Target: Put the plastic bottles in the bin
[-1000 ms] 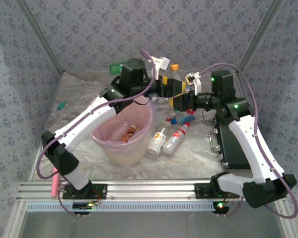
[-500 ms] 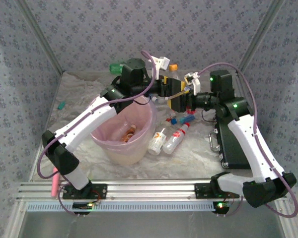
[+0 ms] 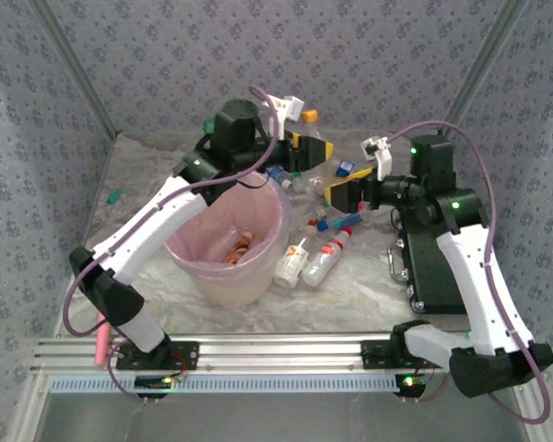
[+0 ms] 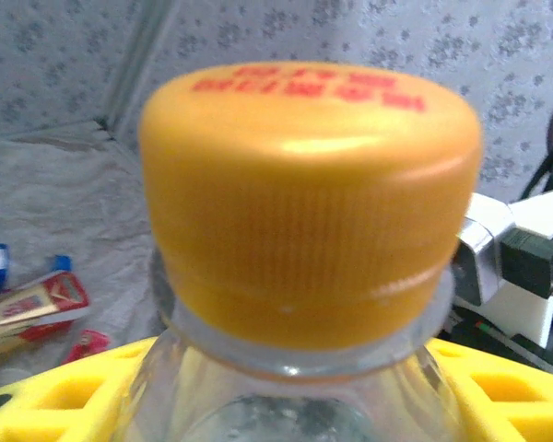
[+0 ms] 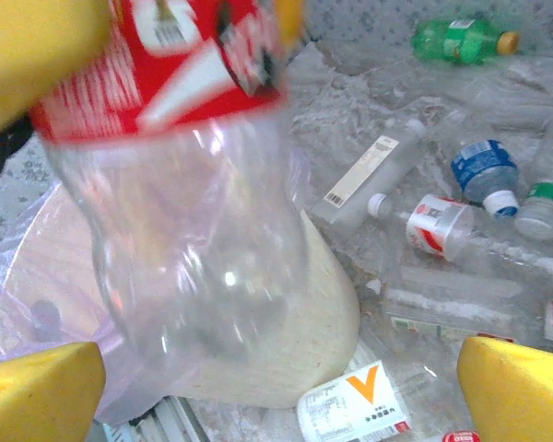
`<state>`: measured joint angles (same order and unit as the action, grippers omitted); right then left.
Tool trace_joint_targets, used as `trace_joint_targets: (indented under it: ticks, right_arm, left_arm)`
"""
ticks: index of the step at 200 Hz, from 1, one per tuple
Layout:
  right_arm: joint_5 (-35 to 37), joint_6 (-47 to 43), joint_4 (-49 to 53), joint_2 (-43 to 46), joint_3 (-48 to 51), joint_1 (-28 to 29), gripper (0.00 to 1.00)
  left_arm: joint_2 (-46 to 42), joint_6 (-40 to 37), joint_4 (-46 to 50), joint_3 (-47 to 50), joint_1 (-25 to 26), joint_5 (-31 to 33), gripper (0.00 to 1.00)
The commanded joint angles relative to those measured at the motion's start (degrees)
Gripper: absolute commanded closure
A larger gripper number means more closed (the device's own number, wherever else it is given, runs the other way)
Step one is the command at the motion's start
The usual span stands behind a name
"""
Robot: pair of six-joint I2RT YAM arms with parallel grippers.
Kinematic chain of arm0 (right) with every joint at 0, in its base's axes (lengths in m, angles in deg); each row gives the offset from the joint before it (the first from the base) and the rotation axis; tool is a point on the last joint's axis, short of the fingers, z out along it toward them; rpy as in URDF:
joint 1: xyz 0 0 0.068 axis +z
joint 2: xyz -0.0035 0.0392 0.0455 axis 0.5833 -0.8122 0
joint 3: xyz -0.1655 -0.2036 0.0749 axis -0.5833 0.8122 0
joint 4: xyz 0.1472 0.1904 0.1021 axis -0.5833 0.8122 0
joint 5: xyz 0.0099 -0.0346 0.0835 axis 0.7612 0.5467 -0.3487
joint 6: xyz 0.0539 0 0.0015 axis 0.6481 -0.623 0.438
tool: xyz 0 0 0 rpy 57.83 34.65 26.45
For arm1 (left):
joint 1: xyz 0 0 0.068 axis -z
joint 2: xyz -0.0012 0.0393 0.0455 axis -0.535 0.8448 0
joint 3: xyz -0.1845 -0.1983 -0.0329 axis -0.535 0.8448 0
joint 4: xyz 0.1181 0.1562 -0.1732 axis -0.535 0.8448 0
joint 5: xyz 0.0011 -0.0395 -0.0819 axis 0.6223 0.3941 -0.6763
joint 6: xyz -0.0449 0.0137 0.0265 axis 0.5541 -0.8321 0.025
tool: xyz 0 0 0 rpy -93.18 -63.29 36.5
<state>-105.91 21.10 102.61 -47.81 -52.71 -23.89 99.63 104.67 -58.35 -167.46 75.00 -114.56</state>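
Observation:
A clear plastic bottle with an orange cap (image 3: 308, 115) and a red label (image 5: 166, 64) hangs just right of the bin (image 3: 189, 260), a beige bucket lined with a pink bag. My left gripper (image 3: 297, 147) is shut on its neck just under the cap (image 4: 309, 203), with yellow fingers (image 4: 55, 391) on both sides. My right gripper (image 3: 337, 195) stands open just right of the bottle, its fingers (image 5: 516, 387) spread wide and touching nothing. Several more bottles (image 3: 292, 262) lie right of the bin, and a green one (image 5: 461, 39) lies at the back.
A black box (image 3: 433, 267) sits by the right arm. A pink cylinder (image 3: 101, 336) lies at the near left and a small teal object (image 3: 113, 195) further back. The bin is left of the right gripper. Patterned enclosure walls surround the table.
The right gripper opened, let go of the bottle and drew back to the right. The left gripper closed on the bottle's neck and carried it slightly left and back.

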Motion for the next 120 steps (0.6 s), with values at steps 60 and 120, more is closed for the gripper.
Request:
trace_joint_targets:
  ticks: [60, 120]
  right_arm:
    - [1.4, 3.8, 2.1, 0.4, 5.9, -8.3, 0.0]
    - [11.4, 11.4, 5.3, -2.6, 7.3, -10.9, 0.0]
  left_arm:
    - [-18.4, -13.6, 29.9, -1.8, -4.7, 16.8, 1.0]
    - [-23.5, -13.0, 41.1, 10.8, -6.9, 32.1, 1.0]
